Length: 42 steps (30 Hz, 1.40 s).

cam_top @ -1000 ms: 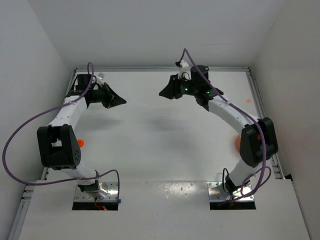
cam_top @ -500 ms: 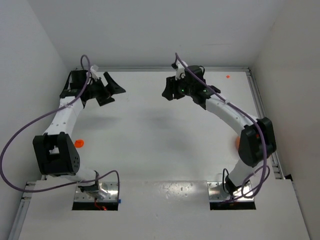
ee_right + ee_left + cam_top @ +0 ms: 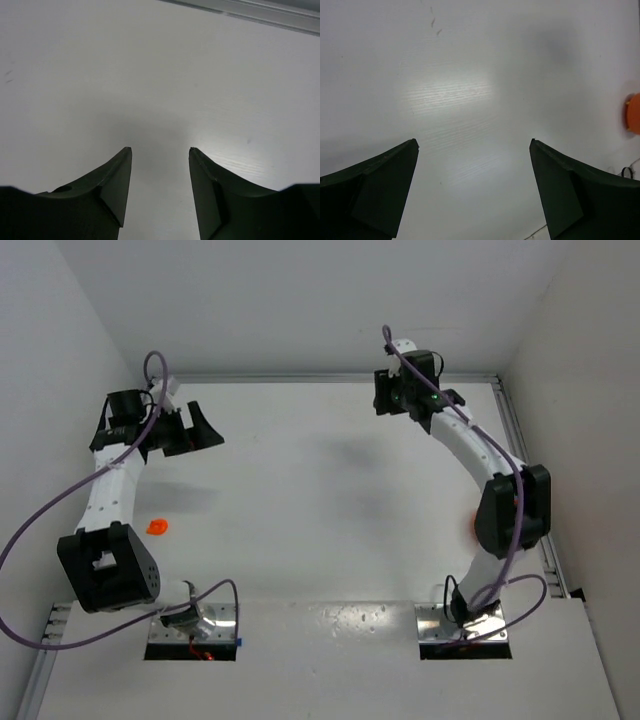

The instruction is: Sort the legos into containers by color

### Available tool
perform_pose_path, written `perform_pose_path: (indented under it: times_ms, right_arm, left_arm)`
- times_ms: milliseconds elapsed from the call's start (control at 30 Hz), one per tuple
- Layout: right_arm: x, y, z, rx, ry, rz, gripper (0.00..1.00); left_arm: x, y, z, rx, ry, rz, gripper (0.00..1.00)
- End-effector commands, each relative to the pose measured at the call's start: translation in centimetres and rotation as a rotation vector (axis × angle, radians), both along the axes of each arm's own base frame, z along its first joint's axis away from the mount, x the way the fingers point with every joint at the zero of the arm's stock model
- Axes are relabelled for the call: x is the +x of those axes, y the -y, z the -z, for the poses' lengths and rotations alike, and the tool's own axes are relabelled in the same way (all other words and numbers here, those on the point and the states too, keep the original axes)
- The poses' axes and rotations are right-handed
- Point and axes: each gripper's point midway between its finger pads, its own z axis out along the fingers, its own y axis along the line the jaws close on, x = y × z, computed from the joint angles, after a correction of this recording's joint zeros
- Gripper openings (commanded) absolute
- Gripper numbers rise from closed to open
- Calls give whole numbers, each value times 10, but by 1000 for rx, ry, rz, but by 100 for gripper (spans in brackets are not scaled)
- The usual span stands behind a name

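While the left arm's fingers [image 3: 375,195] gape wide over the tabletop [image 3: 300,510] by its far left corner and the right arm's fingers [image 3: 100,200] stand partly parted, empty, at its far edge, a small orange piece [image 3: 157,526], brick or bowl I cannot tell, lies near the left edge.

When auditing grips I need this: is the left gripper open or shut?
Open. In the wrist view the left gripper has its fingers far apart, with only table between them.
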Motion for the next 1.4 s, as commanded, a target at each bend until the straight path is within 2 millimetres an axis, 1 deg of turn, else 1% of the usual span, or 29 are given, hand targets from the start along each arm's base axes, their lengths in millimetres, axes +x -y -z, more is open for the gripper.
perform_pose_path:
  times_ms: [0, 33, 67, 100, 133, 167, 200, 233, 267, 300, 333, 367, 433, 467, 500, 633, 667, 700, 733, 767, 800, 933, 1033, 1100, 1167, 1200, 1267, 1300, 1367]
  right_arm:
    - [45, 44, -8, -70, 22, 110, 49]
    - [54, 65, -3, -90, 10, 153, 48]
    - [69, 89, 6, -116, 2, 208, 48]
    - [77, 91, 8, -124, 11, 224, 48]
    - [88, 115, 9, -137, 21, 284, 47]
    - [96, 125, 14, -141, 9, 303, 47]
    - [111, 134, 3, -133, 39, 324, 47]
    - [119, 150, 35, -147, -25, 347, 45]
    - [126, 157, 43, -150, -39, 359, 42]
    - [143, 165, 28, -141, 0, 376, 38]
    - [153, 179, 66, -150, -58, 406, 31]
    - [168, 185, 51, -135, -29, 410, 31]
    - [184, 194, 65, -120, -42, 425, 31]
    - [195, 203, 79, -110, -39, 445, 31]
    - [200, 203, 83, -107, -25, 446, 31]
    - [212, 213, 101, -101, 24, 478, 31]
    - [216, 221, 96, -66, 41, 513, 31]
    - [217, 233, 100, -51, 39, 542, 33]
    - [217, 239, 114, -40, 22, 560, 34]
    - [223, 245, 107, -24, 59, 575, 36]
    - [223, 254, 114, -24, 59, 588, 37]
    - [231, 260, 113, -31, 114, 616, 47]
    - [237, 273, 115, -32, 152, 662, 47]
    - [236, 283, 125, -33, 147, 689, 45]
    - [238, 288, 127, -19, 156, 695, 42]
    - [238, 288, 127, -19, 156, 695, 40]
    - [238, 285, 141, -8, 135, 688, 38]
    - [239, 285, 139, -6, 144, 688, 38]
    - [239, 285, 153, 0, 132, 692, 38]
  left_arm:
    - [-5, 9, 1, 97, 40, 116, 100]
    - [-2, 13, -1, 121, 44, 121, 100]
    - [0, 13, 7, 152, 20, 110, 100]
    - [2, 11, 13, 158, 4, 103, 98]
    - [3, 19, 11, 166, 20, 132, 98]
    - [6, 20, 13, 175, 15, 132, 98]
    - [7, 22, 18, 181, 1, 135, 98]
    - [7, 29, 18, 181, 3, 154, 98]
    - [10, 28, 19, 188, 5, 160, 97]
    - [10, 31, 20, 196, 4, 167, 97]
    - [13, 31, 23, 195, -1, 167, 97]
    - [15, 34, 25, 195, 0, 176, 97]
    - [15, 35, 28, 189, -4, 171, 97]
    - [15, 38, 33, 187, -11, 181, 97]
    - [15, 38, 33, 187, -11, 181, 97]
    - [16, 38, 38, 188, -5, 180, 97]
    - [14, 38, 41, 187, -14, 181, 97]
    - [14, 40, 41, 180, -12, 187, 97]
    - [14, 40, 41, 180, -12, 187, 97]
    - [12, 40, 44, 178, -21, 188, 97]
    - [14, 40, 43, 180, -10, 187, 97]
    - [13, 41, 45, 173, -10, 194, 97]
    - [12, 45, 47, 154, -14, 210, 97]
    - [12, 47, 49, 136, -25, 213, 97]
    - [12, 49, 52, 120, -38, 215, 97]
    - [13, 49, 56, 117, -49, 216, 97]
    - [15, 49, 54, 98, -46, 223, 97]
    - [14, 50, 53, 84, -48, 224, 97]
    - [15, 48, 55, 72, -55, 222, 97]
